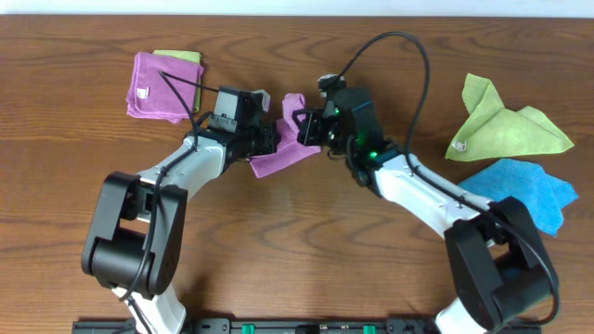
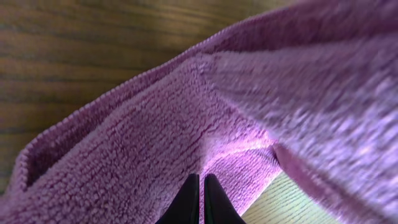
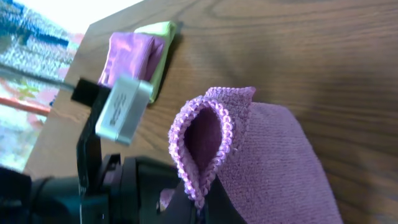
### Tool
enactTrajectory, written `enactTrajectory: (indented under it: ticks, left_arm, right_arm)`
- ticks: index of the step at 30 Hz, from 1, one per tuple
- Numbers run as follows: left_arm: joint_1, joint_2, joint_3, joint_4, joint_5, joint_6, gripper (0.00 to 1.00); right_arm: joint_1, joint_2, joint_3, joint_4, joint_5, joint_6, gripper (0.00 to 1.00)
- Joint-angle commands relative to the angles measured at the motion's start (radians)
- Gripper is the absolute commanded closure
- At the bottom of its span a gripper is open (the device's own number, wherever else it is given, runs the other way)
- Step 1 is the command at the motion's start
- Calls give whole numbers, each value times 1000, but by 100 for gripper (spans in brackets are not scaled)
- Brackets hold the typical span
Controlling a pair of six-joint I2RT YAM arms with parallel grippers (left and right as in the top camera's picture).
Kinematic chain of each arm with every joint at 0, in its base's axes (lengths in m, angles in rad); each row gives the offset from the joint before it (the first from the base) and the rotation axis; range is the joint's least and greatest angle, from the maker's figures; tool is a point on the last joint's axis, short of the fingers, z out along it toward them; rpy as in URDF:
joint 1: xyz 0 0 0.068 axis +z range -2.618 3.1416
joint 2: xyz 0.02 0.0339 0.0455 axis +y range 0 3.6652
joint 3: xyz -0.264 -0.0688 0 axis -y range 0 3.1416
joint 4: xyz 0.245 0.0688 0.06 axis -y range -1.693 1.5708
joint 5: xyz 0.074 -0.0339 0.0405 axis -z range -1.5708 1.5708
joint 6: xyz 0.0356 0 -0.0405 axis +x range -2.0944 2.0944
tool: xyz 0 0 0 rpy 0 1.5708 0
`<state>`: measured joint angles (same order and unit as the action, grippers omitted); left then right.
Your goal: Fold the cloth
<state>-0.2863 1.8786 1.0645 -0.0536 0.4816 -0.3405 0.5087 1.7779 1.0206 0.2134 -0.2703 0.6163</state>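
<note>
The purple cloth point(image 1: 283, 153) lies on the counter point(image 1: 297, 250) to the right of the folded pile point(image 1: 162, 83), one edge pinched tightly by both the left claw point(image 2: 200, 196) and the right claw point(image 1: 306, 130), so I think they should carry this edge across together, at the same height, without stretching it.

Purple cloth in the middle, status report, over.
Left gripper shut on purple cloth. Right gripper shut on it too. Cloth bunched between them, not yet folded flat. Nothing in the way.
</note>
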Motion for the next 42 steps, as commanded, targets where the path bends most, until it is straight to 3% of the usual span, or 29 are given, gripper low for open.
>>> enactTrajectory:
  ticks: [1, 9, 25, 28, 32, 42]
  left_arm:
    - [28, -32, 38, -17, -23, 4, 94]
    - [134, -188, 43, -180, -138, 58, 94]
    - [184, -239, 43, -237, -204, 75, 94]
    - [203, -239, 43, -237, -204, 75, 94]
    - [225, -239, 43, -237, -204, 75, 94]
    - [248, -239, 44, -233, -204, 74, 94]
  right_arm:
    - [20, 27, 17, -2, 32, -31, 99]
    - [38, 61, 18, 21, 39, -30, 99]
    - [131, 219, 149, 7, 13, -35, 97]
    - [145, 219, 149, 5, 2, -50, 81]
    - [153, 219, 150, 8, -78, -50, 67]
    - [156, 217, 150, 45, -176, -50, 53]
